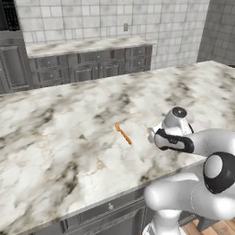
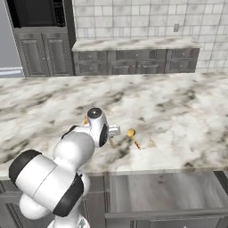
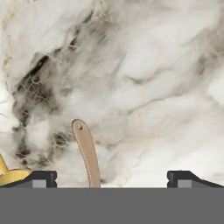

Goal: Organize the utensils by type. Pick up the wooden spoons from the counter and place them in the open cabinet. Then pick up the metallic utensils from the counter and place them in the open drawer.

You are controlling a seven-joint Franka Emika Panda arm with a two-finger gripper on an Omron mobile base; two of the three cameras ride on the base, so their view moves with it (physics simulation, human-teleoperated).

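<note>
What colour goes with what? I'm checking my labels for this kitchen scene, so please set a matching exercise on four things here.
Things:
1. spoon handle
2. thin utensil
3. counter
4. far cabinets

Colours:
A. dark grey
B. pale tan
C. white with grey and brown veins
D. orange-brown

Pairs: 1-B, 2-D, 3-C, 4-A

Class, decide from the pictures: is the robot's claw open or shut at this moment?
Open. In the hand view the claw has its two dark fingertips far apart, with the pale tan wooden spoon handle lying on the marbled counter between them.
</note>
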